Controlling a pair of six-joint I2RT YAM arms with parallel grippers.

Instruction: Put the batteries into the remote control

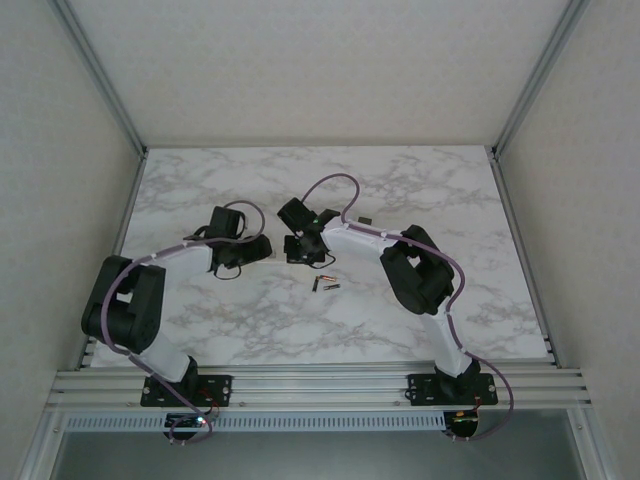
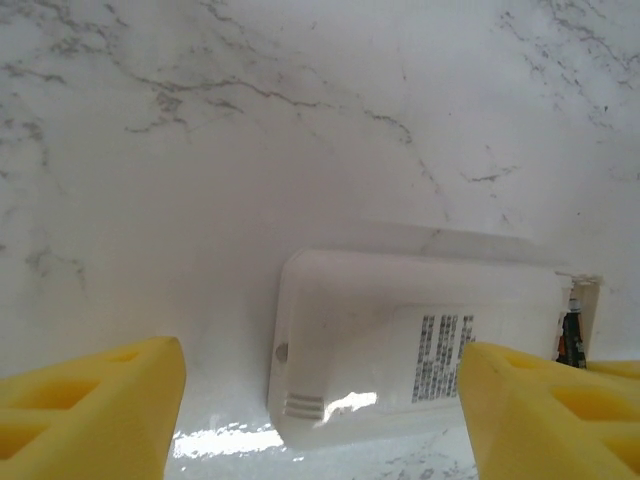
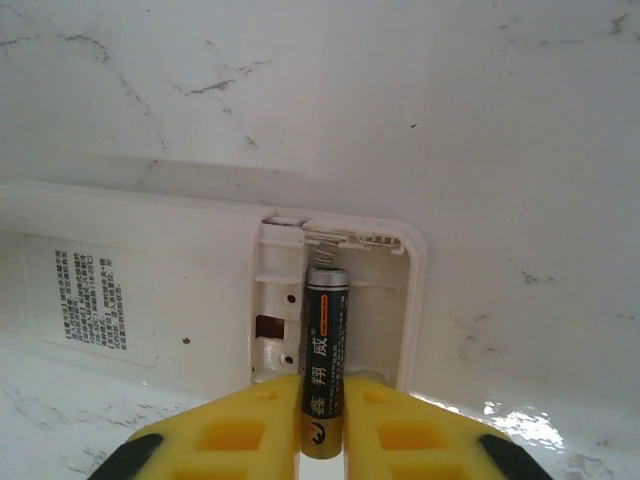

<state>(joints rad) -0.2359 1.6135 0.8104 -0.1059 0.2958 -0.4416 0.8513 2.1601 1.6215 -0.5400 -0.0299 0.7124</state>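
Observation:
The white remote control point(image 3: 180, 300) lies back-up on the marble table, its battery compartment point(image 3: 375, 300) open at one end. My right gripper point(image 3: 325, 425) is shut on a black battery point(image 3: 327, 340) with a gold end. The battery's silvery tip rests against the compartment's spring. My left gripper point(image 2: 320, 420) stands open over the remote's point(image 2: 400, 340) other end. Its yellow fingers point(image 2: 90, 405) are wide apart and the left one is clear of the casing. From above, both grippers point(image 1: 240, 252) point(image 1: 300, 246) meet mid-table. Three loose batteries point(image 1: 325, 284) lie just in front of them.
A small dark piece point(image 1: 366, 220) lies on the table behind the right arm. Grey walls and metal rails point(image 1: 320, 385) enclose the marble table point(image 1: 450, 190). Bare marble stretches to the back and right.

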